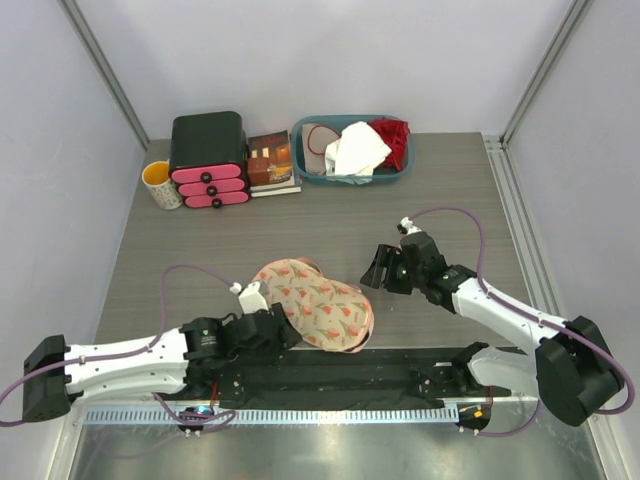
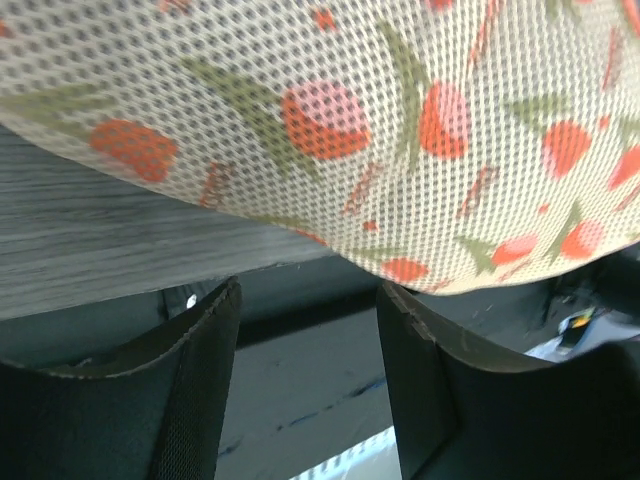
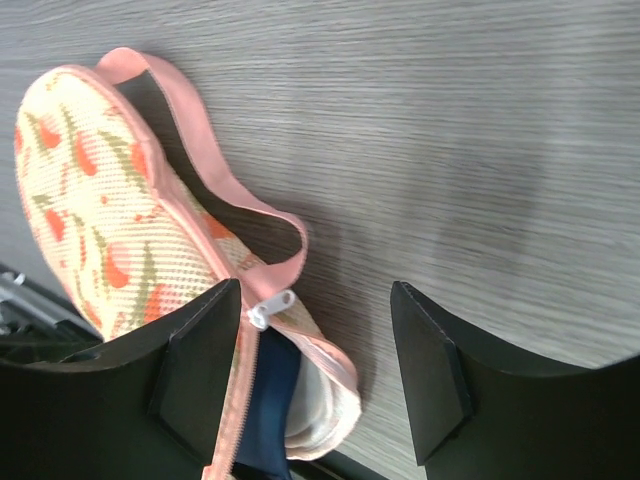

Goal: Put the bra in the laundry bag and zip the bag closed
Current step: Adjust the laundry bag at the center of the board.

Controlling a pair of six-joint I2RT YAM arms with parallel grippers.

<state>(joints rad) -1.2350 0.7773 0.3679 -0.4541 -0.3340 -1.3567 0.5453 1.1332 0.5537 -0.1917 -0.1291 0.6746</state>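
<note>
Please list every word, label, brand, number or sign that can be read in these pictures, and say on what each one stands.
No text can be read with certainty.
On the laundry bag: small reddish marks between the flowers look like writing, but are too blurred to read.
On the book beside the black and pink drawers: the cover print is too small to read.
On the mug and the teal basket: no text is visible.

Laundry bag (image 1: 315,305) on table (image 1: 330,225), between my grippers: left gripper (image 1: 272,328) just beside its near-left end, right gripper (image 1: 377,270) apart, to its right. Bra (image 3: 270,400) inside bag.
</note>
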